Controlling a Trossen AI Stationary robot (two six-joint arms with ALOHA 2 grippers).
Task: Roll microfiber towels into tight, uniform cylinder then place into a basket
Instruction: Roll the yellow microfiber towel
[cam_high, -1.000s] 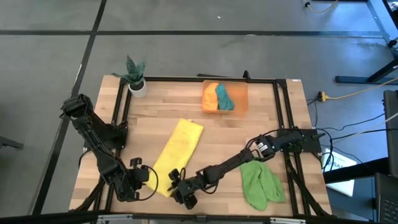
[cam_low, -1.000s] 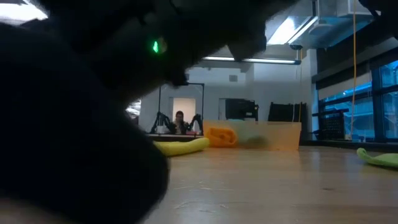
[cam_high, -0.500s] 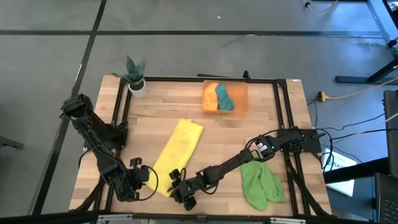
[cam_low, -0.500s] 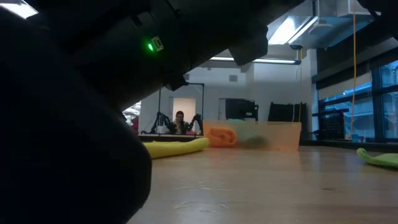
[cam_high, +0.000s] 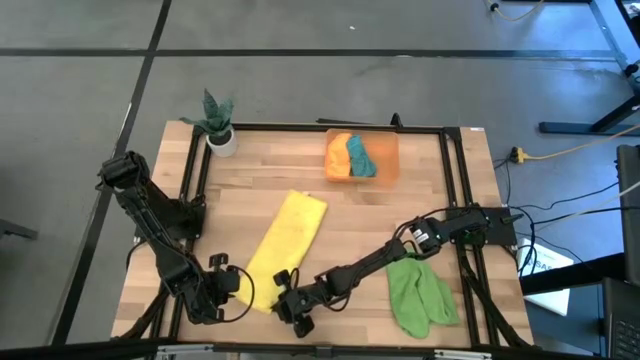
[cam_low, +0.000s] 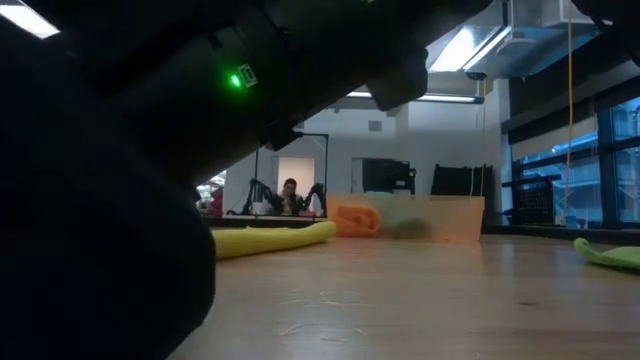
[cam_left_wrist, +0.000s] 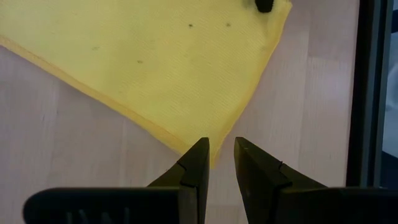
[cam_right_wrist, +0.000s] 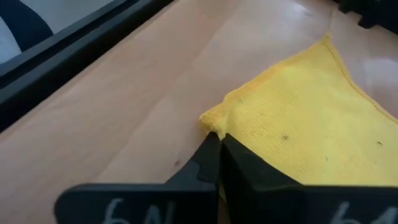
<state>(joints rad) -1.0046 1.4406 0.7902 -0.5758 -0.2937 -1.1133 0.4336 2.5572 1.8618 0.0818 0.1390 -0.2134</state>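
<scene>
- I read the yellow towel (cam_high: 284, 240) as light, limp and a bit grippy on the wood. It lies folded into a long strip, running diagonally from mid-table down to the near edge, between my two arms. A pinch at a corner should lift only that corner, so both near corners need holding for an even roll.
- The basket (cam_high: 362, 155) sits at the far edge of the table with the orange towel (cam_high: 339, 156) and the teal towel (cam_high: 360, 156) already in it. The light green towel (cam_high: 418, 292) lies crumpled near the right corner, well apart from the yellow one.
- My right arm stretches low and long across the table from its base, and the right gripper (cam_right_wrist: 219, 140) is clenched on one near corner of the yellow towel, the cloth puckering at the tips.
- My left arm is folded down at the near left. The left gripper (cam_left_wrist: 221, 151) has its jaws slightly parted around the other near corner; I cannot tell if they actually pinch it.
</scene>
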